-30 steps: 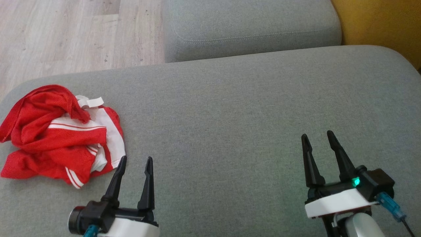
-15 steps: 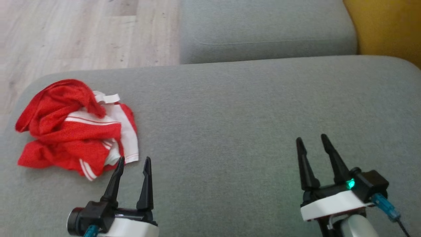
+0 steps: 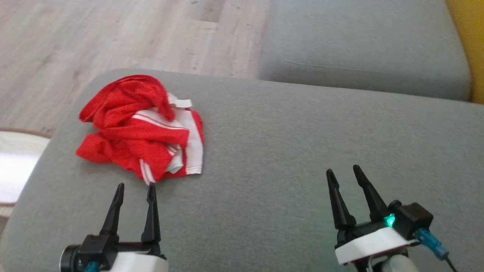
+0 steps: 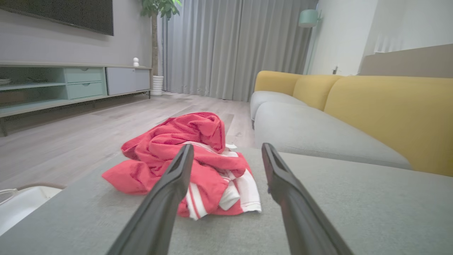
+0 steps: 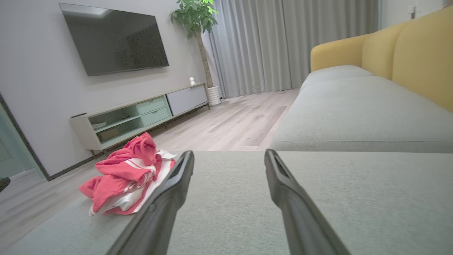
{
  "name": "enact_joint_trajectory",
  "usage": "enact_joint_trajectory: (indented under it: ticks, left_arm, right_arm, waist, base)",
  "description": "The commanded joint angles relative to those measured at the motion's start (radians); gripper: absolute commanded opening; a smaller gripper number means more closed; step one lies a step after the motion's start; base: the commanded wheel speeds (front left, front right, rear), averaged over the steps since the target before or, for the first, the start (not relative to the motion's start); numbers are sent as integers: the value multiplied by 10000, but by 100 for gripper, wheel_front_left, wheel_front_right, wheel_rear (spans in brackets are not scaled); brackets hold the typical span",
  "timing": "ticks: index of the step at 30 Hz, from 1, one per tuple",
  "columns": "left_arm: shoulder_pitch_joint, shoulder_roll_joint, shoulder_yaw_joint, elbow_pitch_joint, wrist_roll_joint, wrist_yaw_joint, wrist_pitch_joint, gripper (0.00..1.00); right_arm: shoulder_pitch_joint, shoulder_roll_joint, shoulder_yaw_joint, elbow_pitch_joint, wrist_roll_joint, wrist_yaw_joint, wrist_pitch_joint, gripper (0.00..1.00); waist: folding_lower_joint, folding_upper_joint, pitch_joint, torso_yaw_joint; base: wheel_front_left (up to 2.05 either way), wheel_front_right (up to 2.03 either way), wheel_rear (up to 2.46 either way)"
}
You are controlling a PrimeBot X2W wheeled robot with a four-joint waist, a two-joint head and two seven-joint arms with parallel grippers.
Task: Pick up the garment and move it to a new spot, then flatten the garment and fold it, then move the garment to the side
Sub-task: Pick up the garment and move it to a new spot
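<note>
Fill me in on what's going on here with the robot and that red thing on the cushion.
A two-armed robot is about to start on a crumpled red and white garment, which lies in a heap near the left end of a grey cushion. Nothing is held. The left pincer is open and points at the garment, its tips close to the near edge. The right pincer is open over bare cushion well to the right. The garment has not yet been picked up, flattened or folded.
</note>
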Motion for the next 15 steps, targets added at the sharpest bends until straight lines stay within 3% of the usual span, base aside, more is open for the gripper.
enact_joint_trajectory:
  ticks: [1, 15]
  left_arm:
    - [-207, -22, 387, -317, 135, -11, -95, 100]
    - [-47, -22, 897, -425, 286, -91, -95, 100]
  right_arm:
    - [-237, -62, 255, -283, 73, -7, -122, 100]
    - [-269, -62, 651, -248, 324, -7, -122, 100]
  waist:
    - [0, 0, -80, 358]
    - [0, 0, -35, 1085]
  base:
    - [0, 0, 0]
    - [0, 0, 0]
